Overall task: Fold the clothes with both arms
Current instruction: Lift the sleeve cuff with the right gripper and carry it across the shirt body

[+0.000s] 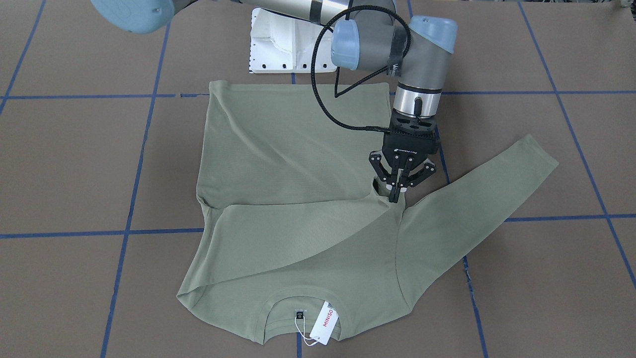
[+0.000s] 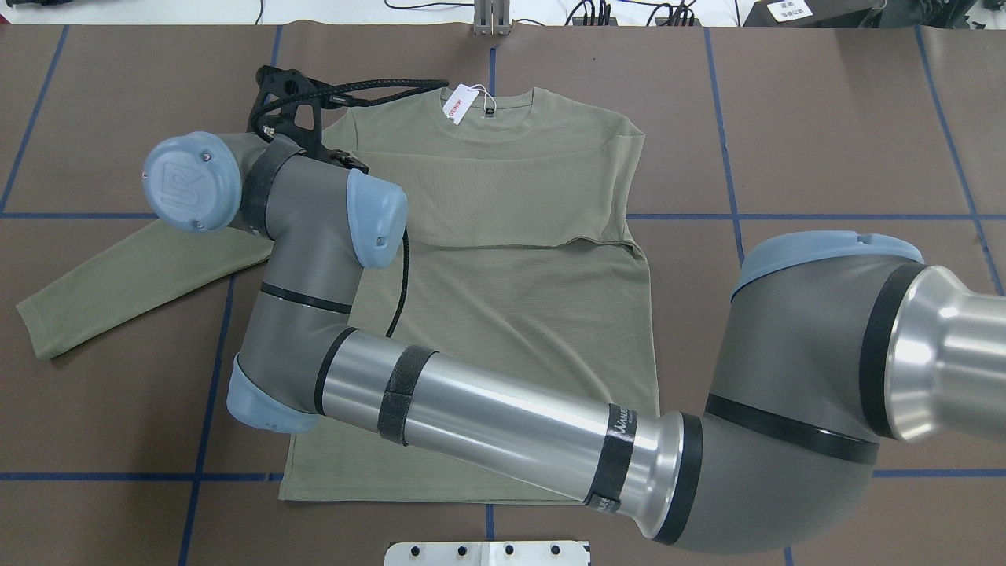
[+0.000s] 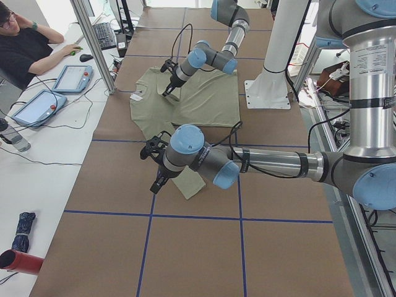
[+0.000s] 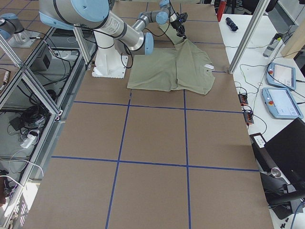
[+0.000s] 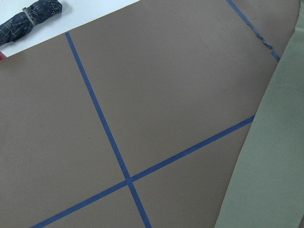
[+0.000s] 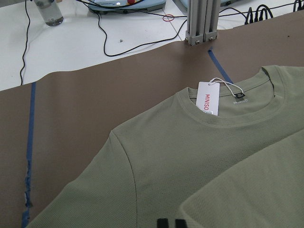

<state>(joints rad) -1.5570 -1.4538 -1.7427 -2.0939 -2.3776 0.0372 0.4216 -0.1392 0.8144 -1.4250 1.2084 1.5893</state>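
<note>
Half done — pinching folded sleeve (image 1: 298, 233) atop green shirt (image 1: 288, 139) with right claw (image 1: 396, 196), left claw (image 3: 155, 185) unreadable; next, release, fold outstretched sleeve (image 1: 487, 196).

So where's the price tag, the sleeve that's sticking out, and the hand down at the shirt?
hang tag (image 1: 325, 322): front-facing view, middle of the white card.
outstretched sleeve (image 1: 482, 204): front-facing view, midway along its length.
right hand (image 1: 395, 198): front-facing view, between its fingertips, by the armpit of the shirt (image 1: 278, 149).

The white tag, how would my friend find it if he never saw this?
Look for the green shirt spread on the brown table. Go to its round collar. The tag hangs there, white with red letters, unlike the tiny black label beside it.
</note>
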